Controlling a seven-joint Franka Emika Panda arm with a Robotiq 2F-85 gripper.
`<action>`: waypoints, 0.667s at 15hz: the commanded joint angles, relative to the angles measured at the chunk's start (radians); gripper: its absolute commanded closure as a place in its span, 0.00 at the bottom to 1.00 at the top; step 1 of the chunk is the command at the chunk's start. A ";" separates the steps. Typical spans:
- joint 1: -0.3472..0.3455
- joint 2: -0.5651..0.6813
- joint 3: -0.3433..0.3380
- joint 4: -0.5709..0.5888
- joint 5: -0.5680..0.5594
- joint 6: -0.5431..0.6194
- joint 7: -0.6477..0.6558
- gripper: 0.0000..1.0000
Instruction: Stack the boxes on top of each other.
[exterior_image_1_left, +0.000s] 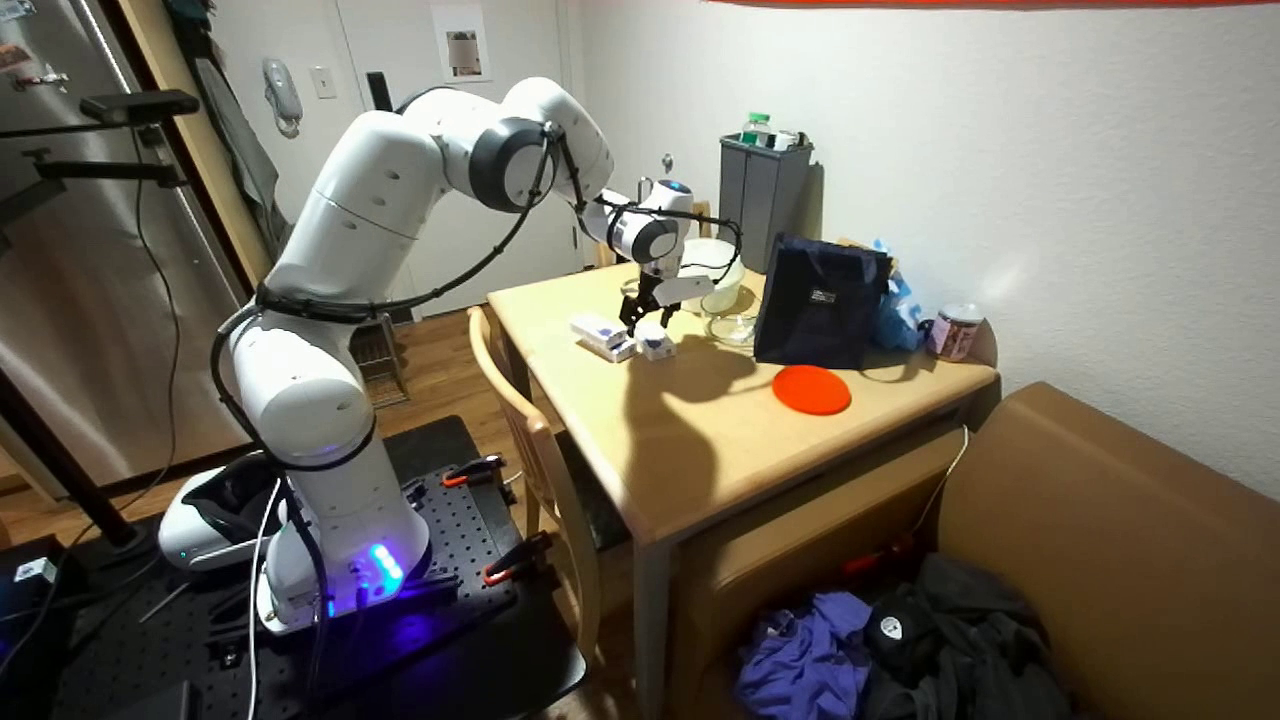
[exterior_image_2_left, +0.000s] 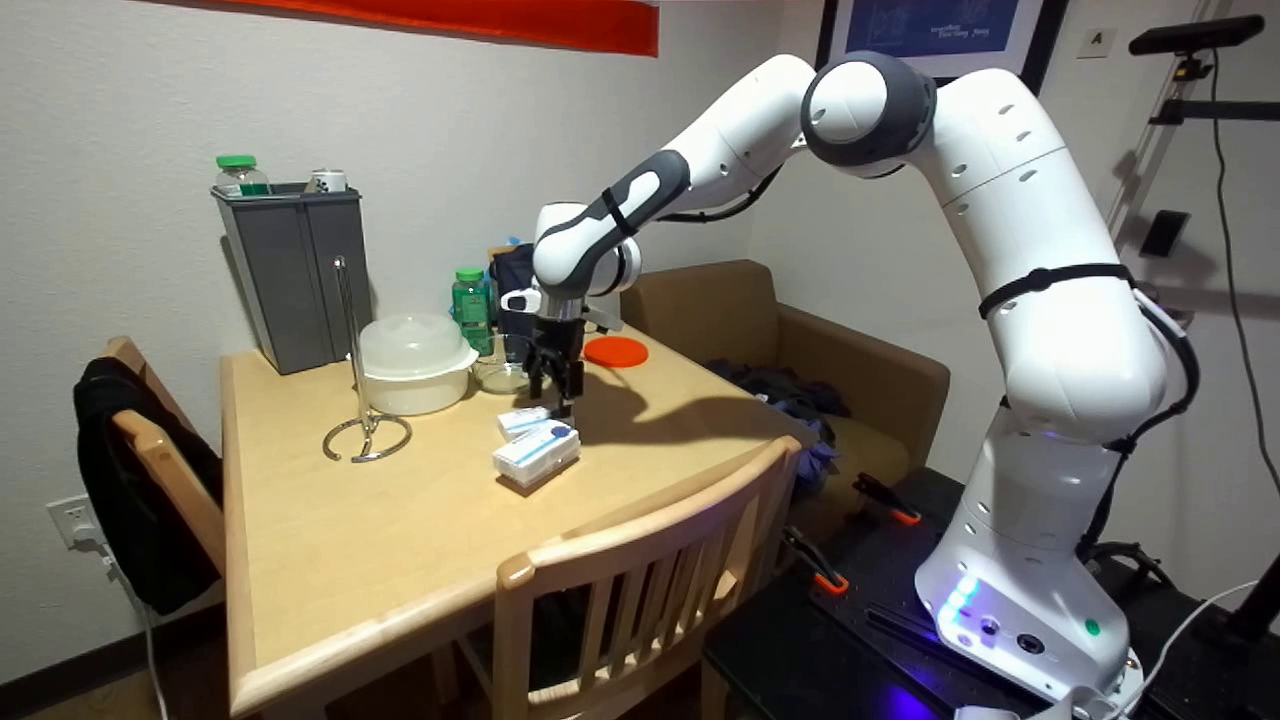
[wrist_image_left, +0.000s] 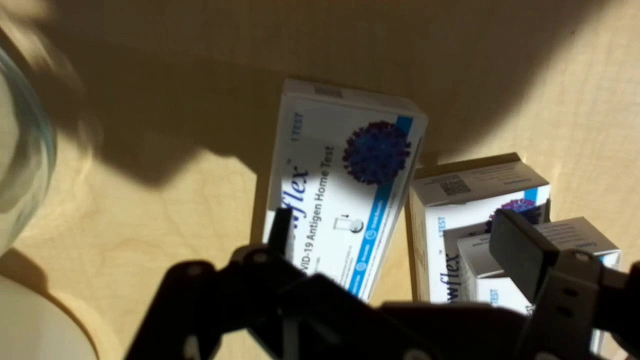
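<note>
The tool (wrist_image_left: 394, 227) stands spread over the loose box (wrist_image_left: 340, 195), presumably at pre-grasp; the next move calls for centred lowering, clear of the two-box stack (wrist_image_left: 472, 257) just beside it.

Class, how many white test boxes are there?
3: a single box flat on the table; beside it, a lower box with an upper box resting on it. No others show.
</note>
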 joint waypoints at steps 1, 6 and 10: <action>0.009 0.009 -0.008 0.006 -0.024 0.043 0.054 0.00; 0.009 0.025 -0.016 -0.004 -0.034 0.073 0.081 0.00; 0.012 0.039 -0.024 -0.005 -0.054 0.088 0.106 0.00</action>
